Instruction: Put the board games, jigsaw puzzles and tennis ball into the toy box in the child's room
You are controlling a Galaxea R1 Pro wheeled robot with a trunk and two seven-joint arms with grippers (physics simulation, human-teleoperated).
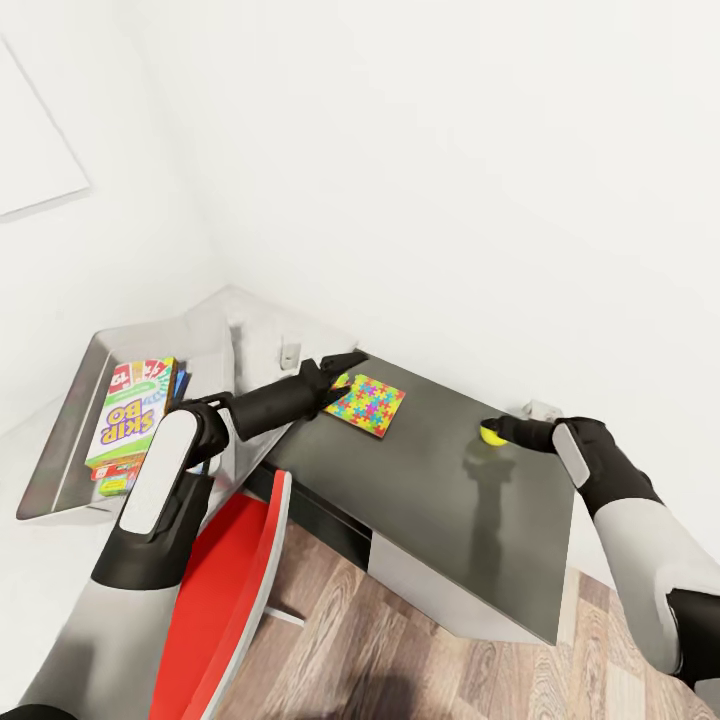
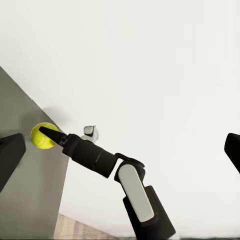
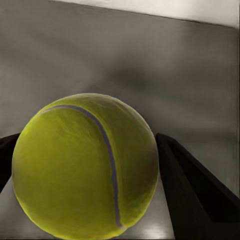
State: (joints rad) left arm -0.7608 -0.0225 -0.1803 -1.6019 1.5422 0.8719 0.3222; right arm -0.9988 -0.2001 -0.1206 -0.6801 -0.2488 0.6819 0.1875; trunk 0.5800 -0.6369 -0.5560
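Observation:
A colourful jigsaw puzzle (image 1: 366,404) lies flat at the far side of the dark grey table (image 1: 450,530). My left gripper (image 1: 346,377) stands open at the puzzle's near-left corner, its fingers (image 2: 10,156) spread wide with nothing between them. My right gripper (image 1: 496,431) is shut on the yellow tennis ball (image 3: 85,165), low over the table's far right edge by the wall; the ball (image 2: 44,136) also shows in the left wrist view. The grey toy box (image 1: 62,430) sits at the left and holds a Skip-Bo board game (image 1: 127,412) on top of other boxes.
A red chair (image 1: 232,565) stands close in front of the table's left end, under my left arm. White walls close off the corner behind the table. Small cameras sit at my wrists. Wooden floor (image 1: 400,660) lies below.

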